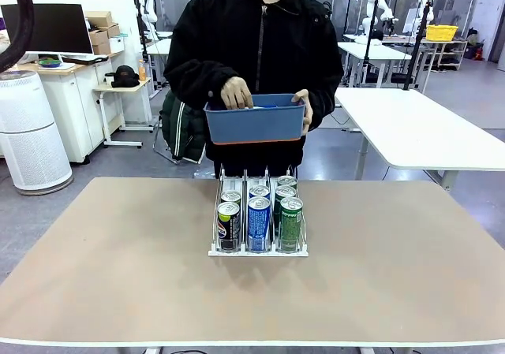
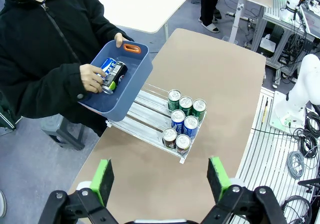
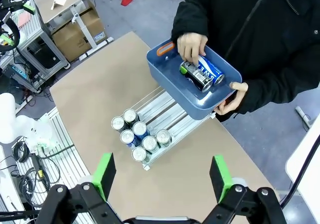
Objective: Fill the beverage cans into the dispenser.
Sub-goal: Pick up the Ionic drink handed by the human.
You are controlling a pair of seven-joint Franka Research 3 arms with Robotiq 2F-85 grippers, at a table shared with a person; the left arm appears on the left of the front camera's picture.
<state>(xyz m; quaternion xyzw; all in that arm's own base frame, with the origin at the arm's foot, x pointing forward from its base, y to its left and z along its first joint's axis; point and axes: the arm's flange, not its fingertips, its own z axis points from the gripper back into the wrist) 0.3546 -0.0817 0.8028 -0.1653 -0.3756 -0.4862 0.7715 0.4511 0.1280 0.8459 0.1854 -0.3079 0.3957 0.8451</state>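
The dispenser [image 1: 258, 251] stands mid-table with several beverage cans [image 1: 259, 224] in its three lanes: dark, blue and green at the front. A person holds a blue bin [image 1: 254, 121] over its far end. One hand [image 3: 192, 47] in the bin grips a blue-and-white can lying beside a dark can. My left gripper [image 2: 161, 179] hangs open high above the table, well short of the dispenser [image 2: 147, 112]. My right gripper [image 3: 162, 176] is open too, high above the table, with nothing between its fingers.
The person stands at the table's far edge, sleeves reaching over it. Bare brown tabletop [image 1: 102, 251] spreads left, right and in front of the rack. White tables [image 1: 418, 121] and other gear stand behind.
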